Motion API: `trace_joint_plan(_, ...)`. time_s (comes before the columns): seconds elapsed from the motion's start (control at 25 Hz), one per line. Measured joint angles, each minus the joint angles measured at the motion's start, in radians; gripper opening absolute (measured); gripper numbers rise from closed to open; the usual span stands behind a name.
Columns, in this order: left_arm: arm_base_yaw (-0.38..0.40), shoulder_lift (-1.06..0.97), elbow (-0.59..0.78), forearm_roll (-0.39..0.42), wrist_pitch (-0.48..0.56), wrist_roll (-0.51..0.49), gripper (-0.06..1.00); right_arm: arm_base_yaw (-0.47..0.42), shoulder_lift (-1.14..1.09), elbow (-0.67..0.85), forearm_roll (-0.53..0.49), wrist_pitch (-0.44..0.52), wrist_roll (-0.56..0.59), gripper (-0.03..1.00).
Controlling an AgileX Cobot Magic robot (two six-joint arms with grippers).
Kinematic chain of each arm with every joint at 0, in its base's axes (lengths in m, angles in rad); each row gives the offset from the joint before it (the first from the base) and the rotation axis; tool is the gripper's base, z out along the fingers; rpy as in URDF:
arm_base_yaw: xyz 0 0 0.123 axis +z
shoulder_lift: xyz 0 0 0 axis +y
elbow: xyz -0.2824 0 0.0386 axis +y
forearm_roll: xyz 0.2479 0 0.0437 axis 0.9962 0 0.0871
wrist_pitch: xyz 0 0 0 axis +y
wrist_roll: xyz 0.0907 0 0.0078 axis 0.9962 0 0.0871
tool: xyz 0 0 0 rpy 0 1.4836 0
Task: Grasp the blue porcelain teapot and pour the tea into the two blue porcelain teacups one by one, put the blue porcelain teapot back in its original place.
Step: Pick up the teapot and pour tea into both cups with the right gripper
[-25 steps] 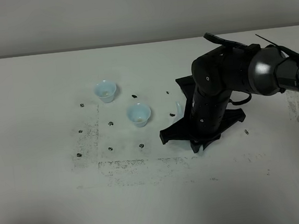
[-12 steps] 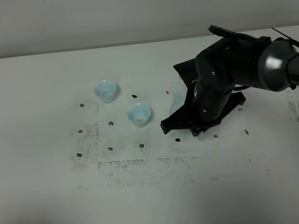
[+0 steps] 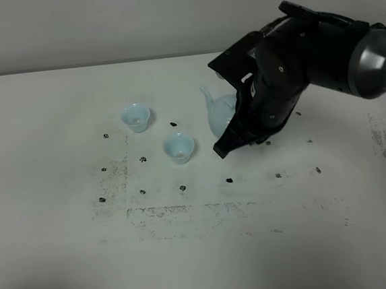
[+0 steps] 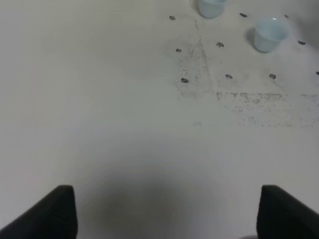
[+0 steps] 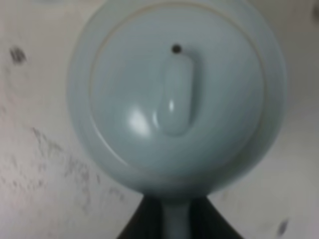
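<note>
The blue porcelain teapot [image 3: 219,113] hangs above the table, its spout pointing left toward the cups; the right arm hides most of it. My right gripper [image 3: 233,137] is shut on its loop handle. The right wrist view looks down on the teapot's lid and knob [image 5: 175,94], with the handle between the gripper's [image 5: 177,221] dark fingers. The two blue porcelain teacups stand upright left of the teapot, one nearer [image 3: 179,148] and one farther back left [image 3: 136,117]. Both show in the left wrist view [image 4: 270,34] [image 4: 212,7]. My left gripper [image 4: 172,214] is open and empty over bare table.
The white table [image 3: 209,251] carries small dark marks and a scuffed rectangle outline around the cups. The bulky black right arm [image 3: 294,68] reaches in from the right edge. The left arm does not show in the exterior view.
The right arm has lifted the teapot off the table and carried it back; more of the pot and its spout now shows. The cups have not moved.
</note>
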Motion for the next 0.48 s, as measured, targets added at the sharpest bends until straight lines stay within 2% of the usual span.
trace_joint_plan(0.24, 0.0, 0.0, 0.0, 0.0, 0.0, 0.0, 0.7, -0.027, 0.136, -0.273, -0.005, 0.157, -0.153, 0.04)
trace_joint_plan(0.32, 0.0, 0.0, 0.0, 0.0, 0.0, 0.0, 0.7, -0.035, 0.193, -0.369, -0.005, 0.218, -0.247, 0.04)
trace_joint_plan(0.48, 0.0, 0.0, 0.0, 0.0, 0.0, 0.0, 0.7, -0.037, 0.297, -0.558, -0.002, 0.272, -0.379, 0.04)
